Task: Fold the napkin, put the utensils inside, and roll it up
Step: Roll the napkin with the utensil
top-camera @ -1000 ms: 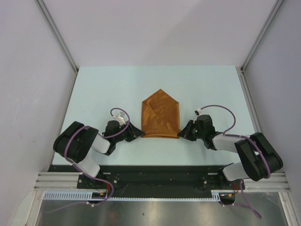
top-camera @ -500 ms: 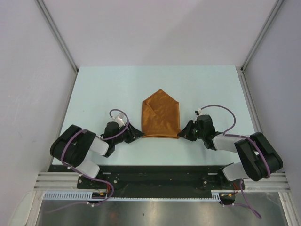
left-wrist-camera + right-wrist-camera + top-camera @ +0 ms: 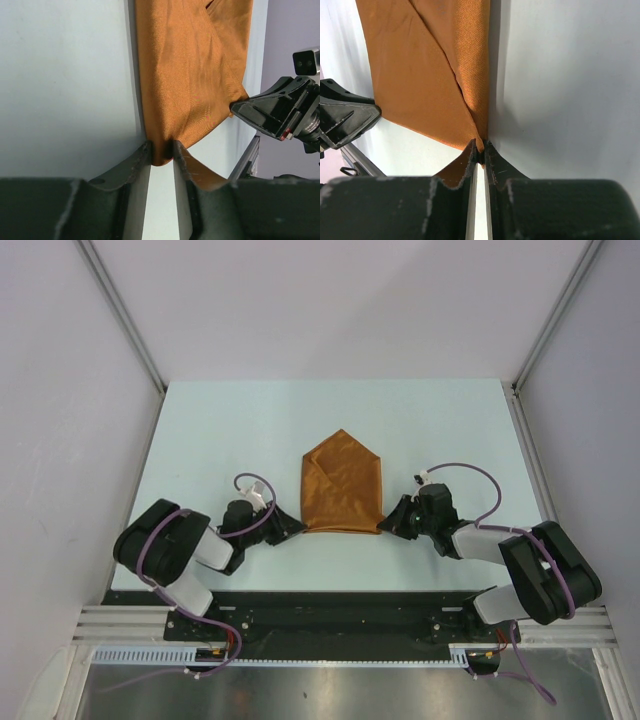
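The pale counter (image 3: 220, 430) carries the napkin (image 3: 343, 490) at its middle, folded to a house-like outline with the point away from the arms and a straight near edge; it lies as it did a second ago. No utensils show in any view, and whether they sit inside the fold cannot be told. The right gripper (image 3: 480, 149) has not stirred; its jaws are almost together, pinching the near right corner. The change is on the left: that arm drew back slightly and returned, and the left gripper (image 3: 161, 150) widened a little, then narrowed again; its jaws now stand narrow, with the near left corner between them and touching both fingers. That looks like a hold re-seated; with both near corners taken, the next fold or the roll away from the arms seems ready to begin.
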Action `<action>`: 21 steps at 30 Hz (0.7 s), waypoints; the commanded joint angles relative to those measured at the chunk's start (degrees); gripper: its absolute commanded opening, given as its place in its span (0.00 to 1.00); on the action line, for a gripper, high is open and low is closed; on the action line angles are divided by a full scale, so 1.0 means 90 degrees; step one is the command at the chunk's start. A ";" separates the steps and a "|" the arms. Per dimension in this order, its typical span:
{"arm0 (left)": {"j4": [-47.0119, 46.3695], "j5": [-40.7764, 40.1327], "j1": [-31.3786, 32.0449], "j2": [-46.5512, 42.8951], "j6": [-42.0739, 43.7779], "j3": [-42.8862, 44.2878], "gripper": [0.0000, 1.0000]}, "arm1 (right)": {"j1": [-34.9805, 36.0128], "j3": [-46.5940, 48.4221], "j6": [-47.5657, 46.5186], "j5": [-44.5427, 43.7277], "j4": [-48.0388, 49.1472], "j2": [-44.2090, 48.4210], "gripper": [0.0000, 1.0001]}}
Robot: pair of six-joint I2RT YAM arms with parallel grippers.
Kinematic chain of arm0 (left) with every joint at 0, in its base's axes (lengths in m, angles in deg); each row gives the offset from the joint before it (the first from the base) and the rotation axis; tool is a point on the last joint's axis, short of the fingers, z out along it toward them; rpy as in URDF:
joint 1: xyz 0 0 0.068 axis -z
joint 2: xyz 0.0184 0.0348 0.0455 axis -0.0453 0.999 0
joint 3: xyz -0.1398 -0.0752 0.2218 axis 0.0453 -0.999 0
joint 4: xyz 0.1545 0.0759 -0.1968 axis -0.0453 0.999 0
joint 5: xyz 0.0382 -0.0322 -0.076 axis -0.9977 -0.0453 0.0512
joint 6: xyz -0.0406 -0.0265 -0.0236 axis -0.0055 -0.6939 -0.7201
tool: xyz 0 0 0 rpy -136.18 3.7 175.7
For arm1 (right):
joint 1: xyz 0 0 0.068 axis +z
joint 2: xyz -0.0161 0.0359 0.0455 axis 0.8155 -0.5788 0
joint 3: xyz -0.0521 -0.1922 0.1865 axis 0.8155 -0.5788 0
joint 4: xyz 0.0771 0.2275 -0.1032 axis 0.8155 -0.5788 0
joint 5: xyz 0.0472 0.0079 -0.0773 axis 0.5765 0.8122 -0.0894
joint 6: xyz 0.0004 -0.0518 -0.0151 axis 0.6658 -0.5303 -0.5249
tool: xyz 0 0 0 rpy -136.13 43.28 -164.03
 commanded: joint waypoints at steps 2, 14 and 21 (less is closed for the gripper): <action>0.0988 -0.0031 0.0093 0.0327 0.0059 -0.0344 0.26 | -0.0014 -0.0025 -0.0071 -0.0003 0.0152 0.0073 0.12; 0.1544 0.0047 0.0093 -0.0122 0.0225 -0.0002 0.02 | -0.0014 0.0004 -0.0198 -0.0032 0.0035 0.0200 0.18; 0.2052 0.0154 0.0093 -0.0492 0.0313 0.0339 0.00 | -0.0043 0.0190 -0.0822 -0.0500 -0.0921 0.1261 0.50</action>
